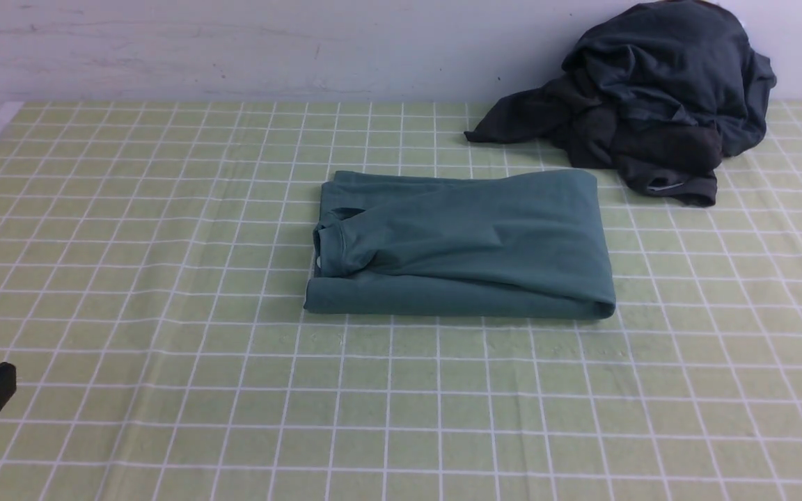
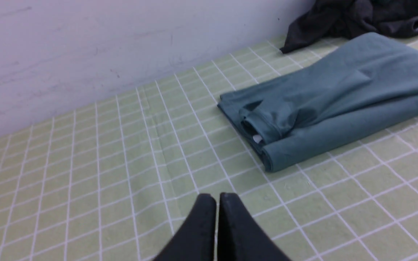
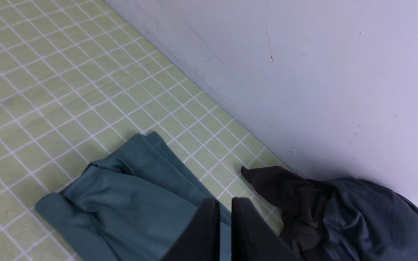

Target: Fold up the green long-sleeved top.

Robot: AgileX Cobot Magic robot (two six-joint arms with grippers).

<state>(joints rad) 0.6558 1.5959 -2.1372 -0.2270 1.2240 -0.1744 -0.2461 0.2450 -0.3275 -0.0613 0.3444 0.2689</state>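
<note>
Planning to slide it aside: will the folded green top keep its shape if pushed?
Probably not. The green top is soft, layered fabric, so a push would likely bunch it. Its loose collar may shift first. The checked cloth beneath could wrinkle too.

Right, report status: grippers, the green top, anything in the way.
Left gripper shut, empty, clear of cloth. Right gripper shut, empty. Green top lies folded in a neat rectangle on the checked tablecloth. Dark clothes pile behind it, apart; nothing blocking.
</note>
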